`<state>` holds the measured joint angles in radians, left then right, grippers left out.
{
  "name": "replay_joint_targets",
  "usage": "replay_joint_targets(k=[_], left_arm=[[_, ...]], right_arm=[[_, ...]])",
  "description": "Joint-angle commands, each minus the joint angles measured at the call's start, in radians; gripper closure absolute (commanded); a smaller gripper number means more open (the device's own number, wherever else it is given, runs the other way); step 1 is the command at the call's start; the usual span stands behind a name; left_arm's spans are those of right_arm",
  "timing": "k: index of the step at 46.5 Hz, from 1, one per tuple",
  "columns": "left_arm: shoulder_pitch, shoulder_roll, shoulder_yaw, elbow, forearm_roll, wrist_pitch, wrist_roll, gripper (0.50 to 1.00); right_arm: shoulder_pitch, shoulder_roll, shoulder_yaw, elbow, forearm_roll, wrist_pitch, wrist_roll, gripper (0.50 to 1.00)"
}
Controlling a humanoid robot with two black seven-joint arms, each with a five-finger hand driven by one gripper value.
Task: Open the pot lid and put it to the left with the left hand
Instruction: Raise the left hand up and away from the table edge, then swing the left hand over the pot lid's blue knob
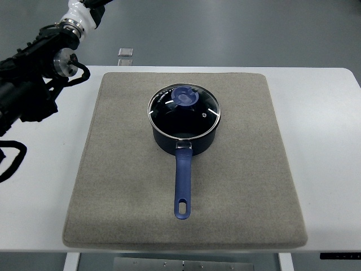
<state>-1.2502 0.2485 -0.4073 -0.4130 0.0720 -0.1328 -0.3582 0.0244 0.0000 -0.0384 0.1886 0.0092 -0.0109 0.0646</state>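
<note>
A dark blue pot [184, 138] stands at the middle of a grey mat [118, 180]. Its glass lid [197, 116] lies closed on the rim, with a blue knob [184, 97] on top. The pot's blue handle [182, 180] points toward the near edge. My left hand [31, 93] is black and hovers over the table's far left, well apart from the pot. Its fingers are relaxed and hold nothing.
The mat lies on a white table [327, 141]. A small clear block [125, 52] sits at the table's far edge. A black cable loop [12, 161] hangs over the table at the left edge.
</note>
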Motion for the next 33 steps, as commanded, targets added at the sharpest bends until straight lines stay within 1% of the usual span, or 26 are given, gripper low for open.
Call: replay_joint_targets(k=[1, 9, 11, 13, 17, 21, 23, 26, 33], left_arm=[[-0.029, 0.081, 0.004, -0.110, 0.115, -0.018, 0.002, 0.510], [-0.090, 0.224, 0.085, -0.335, 0.399, -0.028, 0.005, 0.510], [-0.107, 0.248, 0.117, -0.378, 0.471, -0.053, 0.004, 0.510], [-0.123, 0.268, 0.139, -0.406, 0.540, -0.094, 0.004, 0.510], [-0.141, 0.285, 0.142, -0.431, 0.655, -0.180, -0.002, 0.510], [-0.164, 0.287, 0.142, -0.437, 0.762, -0.251, -0.022, 0.510], [-0.178, 0.287, 0.142, -0.438, 0.819, -0.278, -0.042, 0.510], [-0.195, 0.290, 0.145, -0.461, 0.902, -0.306, -0.076, 0.510], [-0.230, 0.288, 0.147, -0.503, 1.066, -0.335, -0.130, 0.510]], right_arm=[[0.000, 0.000, -0.001, 0.000, 0.000, 0.000, 0.000, 0.583], [0.000, 0.000, -0.001, 0.000, 0.000, 0.000, 0.000, 0.583], [-0.001, 0.000, -0.001, 0.000, 0.000, 0.000, 0.000, 0.583], [-0.001, 0.000, -0.001, 0.000, 0.000, 0.000, 0.000, 0.583], [0.000, 0.000, 0.000, 0.000, 0.000, 0.000, 0.000, 0.583], [-0.001, 0.000, 0.000, 0.000, 0.000, 0.000, 0.000, 0.583], [0.000, 0.000, 0.000, 0.000, 0.000, 0.000, 0.000, 0.583], [0.000, 0.000, -0.001, 0.000, 0.000, 0.000, 0.000, 0.583], [-0.001, 0.000, -0.001, 0.000, 0.000, 0.000, 0.000, 0.583]])
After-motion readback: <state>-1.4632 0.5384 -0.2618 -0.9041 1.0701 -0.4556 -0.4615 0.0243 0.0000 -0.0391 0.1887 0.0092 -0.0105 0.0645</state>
